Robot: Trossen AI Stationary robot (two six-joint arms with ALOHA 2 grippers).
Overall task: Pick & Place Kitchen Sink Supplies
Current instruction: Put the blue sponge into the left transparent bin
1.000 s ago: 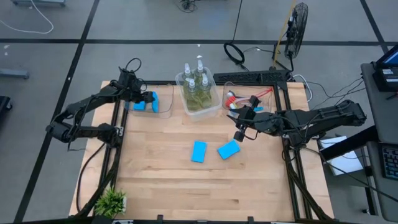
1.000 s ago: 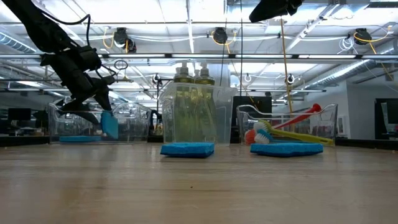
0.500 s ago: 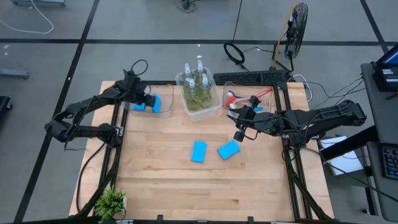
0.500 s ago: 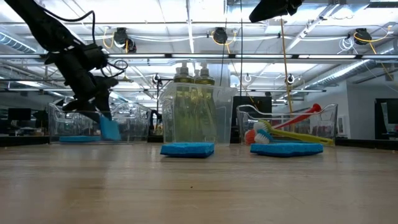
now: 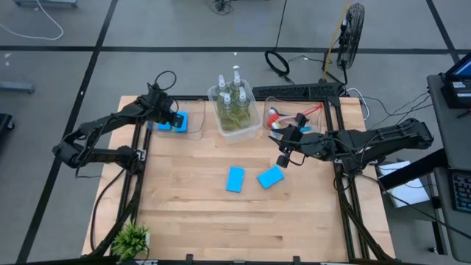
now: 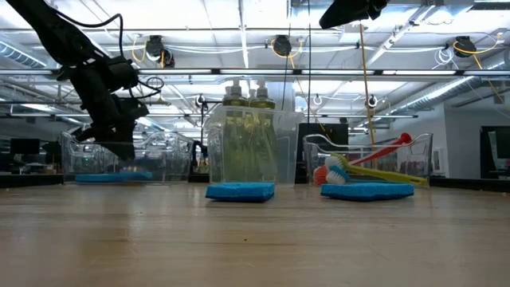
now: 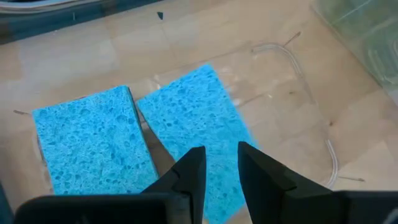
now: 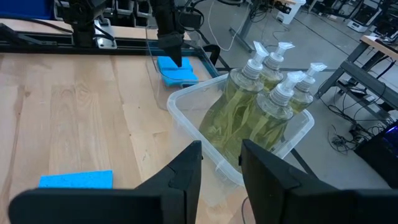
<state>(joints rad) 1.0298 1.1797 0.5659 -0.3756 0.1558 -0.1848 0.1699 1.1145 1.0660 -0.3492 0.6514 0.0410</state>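
The left gripper [image 7: 216, 163] hovers empty, fingers narrowly parted, above two flat blue rectangular sponges [image 7: 144, 143] lying side by side in the clear plastic left bin [image 5: 193, 126]. The right gripper [image 5: 282, 161] hangs, also narrowly parted and empty, above the wooden table [image 5: 191, 213] near two more blue sponges [image 5: 252, 178]. Between the arms, a clear bin [image 5: 254, 129] holds four pump bottles of yellow-green liquid [image 5: 232, 99]; colored brushes [image 5: 283, 118] fill the right bin. A green potted plant [image 5: 132, 238] stands at the table's near-left corner.

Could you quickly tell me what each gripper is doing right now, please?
Left gripper: over the two blue sponges in the left bin, fingers slightly apart, holding nothing.
Right gripper: slightly apart, empty, hovering near the bottle bin.
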